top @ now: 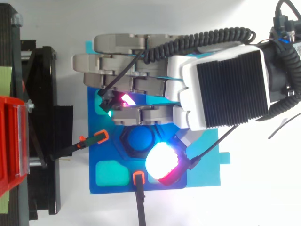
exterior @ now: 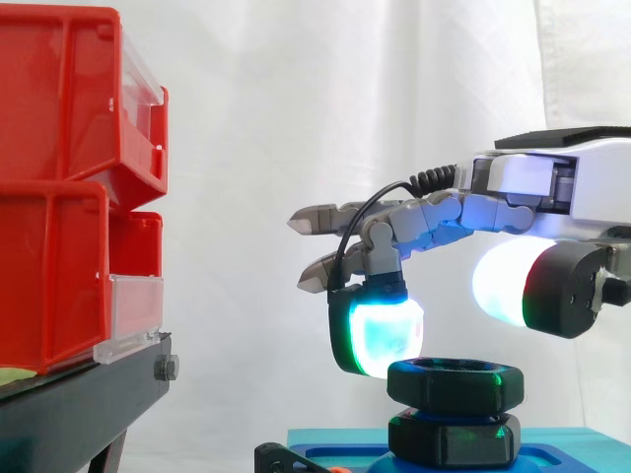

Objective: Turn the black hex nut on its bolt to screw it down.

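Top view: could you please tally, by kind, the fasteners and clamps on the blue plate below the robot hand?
black hex nut: 1
blue bolt: 1
orange-tipped clamps: 2
Total: 4

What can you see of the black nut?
The nut is a thick black hex ring with rounded edges, plastic by its look, catching green and blue glints. It sits level, stacked on a second black hex piece above the blue base. From above, the blue bolt fills its hole. The hand hovers over it: one glowing pad is at its upper edge, touching or nearly so, and the thumb pad hangs clear above it.
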